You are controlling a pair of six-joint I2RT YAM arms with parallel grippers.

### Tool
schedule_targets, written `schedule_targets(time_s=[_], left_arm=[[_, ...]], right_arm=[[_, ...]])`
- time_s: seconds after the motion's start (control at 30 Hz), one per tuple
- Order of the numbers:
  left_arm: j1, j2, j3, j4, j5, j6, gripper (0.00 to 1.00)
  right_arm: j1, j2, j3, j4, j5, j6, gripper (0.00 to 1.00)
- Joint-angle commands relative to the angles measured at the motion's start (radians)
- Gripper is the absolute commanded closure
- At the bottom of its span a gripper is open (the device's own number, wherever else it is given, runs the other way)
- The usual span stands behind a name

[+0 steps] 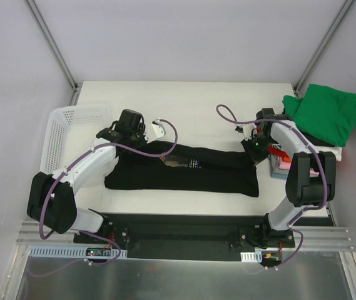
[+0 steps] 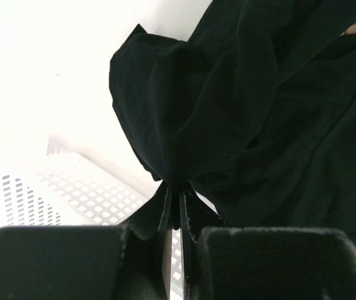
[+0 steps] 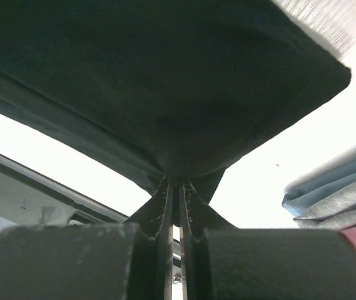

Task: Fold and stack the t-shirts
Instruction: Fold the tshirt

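No readable text anywhere, black t-shirt (image 1: 184,178) chest print (image 1: 187,163) too small (mere blur)

black t-shirt (image 1: 184,176): soft matt cloth, creased, no sheen
green t-shirt (image 1: 326,114): matt cloth, soft, lightly rumpled
basket (image 1: 59,134): white plastic mesh, smooth and slightly glossy
table (image 1: 190,103): white, smooth, matt top
left gripper (image 2: 176,195): black and matt, with a fine grainy surface
right gripper (image 3: 176,185): the same black matt, grainy finish
left arm (image 1: 93,164): white glossy plastic shell, black matt joints
cable (image 1: 176,136): purple, smooth sheath
frame post (image 1: 50,42): bare silvery metal, brushed look
base plate (image 1: 184,229): black, matt, flat
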Motion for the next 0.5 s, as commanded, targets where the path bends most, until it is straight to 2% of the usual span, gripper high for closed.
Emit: schedule_targets(time_s=[0.0,0.47], left_arm=[[-0.001,-0.066,-0.028,-0.028,-0.057,0.025,1.00],[-0.003,-0.104,-0.071,-0.049,-0.069,0.021,1.00]], right_arm=[[0.002,-0.038,-0.013,-0.009,0.041,-0.027,0.99],[0.001,-0.024,-0.056,0.017,0.107,-0.039,0.99]])
